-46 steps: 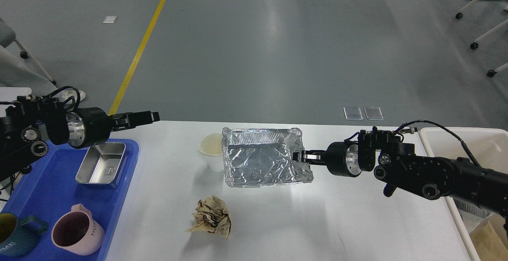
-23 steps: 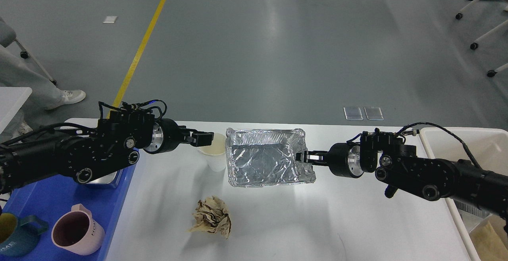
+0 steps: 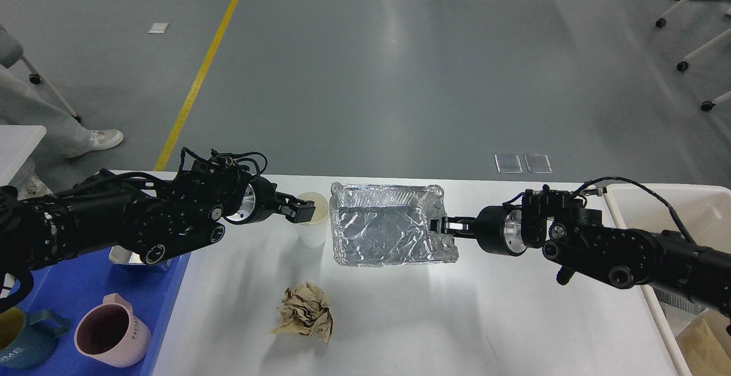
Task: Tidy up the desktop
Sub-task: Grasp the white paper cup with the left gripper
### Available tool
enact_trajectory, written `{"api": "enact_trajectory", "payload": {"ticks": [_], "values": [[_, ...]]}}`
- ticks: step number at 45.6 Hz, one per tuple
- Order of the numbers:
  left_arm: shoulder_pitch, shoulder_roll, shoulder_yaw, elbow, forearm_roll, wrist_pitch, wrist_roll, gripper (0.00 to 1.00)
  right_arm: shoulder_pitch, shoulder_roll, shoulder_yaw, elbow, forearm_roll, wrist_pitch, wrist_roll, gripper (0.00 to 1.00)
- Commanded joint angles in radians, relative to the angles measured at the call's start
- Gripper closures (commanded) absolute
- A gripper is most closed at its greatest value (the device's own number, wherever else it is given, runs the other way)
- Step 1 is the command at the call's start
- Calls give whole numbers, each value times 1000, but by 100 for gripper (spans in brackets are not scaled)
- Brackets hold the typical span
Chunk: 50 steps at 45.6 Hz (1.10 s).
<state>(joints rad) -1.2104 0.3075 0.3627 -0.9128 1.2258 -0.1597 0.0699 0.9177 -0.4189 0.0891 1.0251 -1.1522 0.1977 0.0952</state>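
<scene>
right claw (image 3: 438, 226) pinches the foil tray's (image 3: 388, 233) edge above the counter (image 3: 434, 319); left claw (image 3: 301, 211) at the cup (image 3: 313, 226) rim, apparently pinching it.

cam: head only | looks fwd+down | desktop (image 3: 400, 319) near, floor beyond | no 2nd view

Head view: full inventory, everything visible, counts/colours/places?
desktop: 1, white, fills the foreground
foil tray: 1, silver, centre, held by its right edge
paper cup: 1, white, just left of the foil tray
crumpled paper: 1, tan, front centre
blue tray: 1, blue, left edge
steel pan: 1, silver, on the blue tray, mostly hidden
mugs: 2, pink and teal, on the blue tray
white bin: 1, right edge
left gripper: black, at the cup rim
right gripper: black, shut on the foil tray
</scene>
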Motion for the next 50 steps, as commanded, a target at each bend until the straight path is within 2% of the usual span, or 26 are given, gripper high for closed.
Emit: {"api": "enact_trajectory", "payload": {"ticks": [1,8,17,31,41,50], "values": [[-3,2,25,23,1,2,1,11,-5,0,0,-7,0,0,0,100],[9,-10,42,83,1,3,-2,18,-11,2,0,-7,0,0,0,100],[14,-51,44,109,0,3,-12,32,-10,6,0,-2,0,0,0,100],[12,-67,45,115,-2,2,-16,39,-11,12,0,-2,0,0,0,100],[38,-76,76,120,-2,-17,-16,69,-11,12,0,-2,0,0,0,100],[34,-85,75,120,-6,-63,-16,87,-11,12,0,-2,0,0,0,100]]}}
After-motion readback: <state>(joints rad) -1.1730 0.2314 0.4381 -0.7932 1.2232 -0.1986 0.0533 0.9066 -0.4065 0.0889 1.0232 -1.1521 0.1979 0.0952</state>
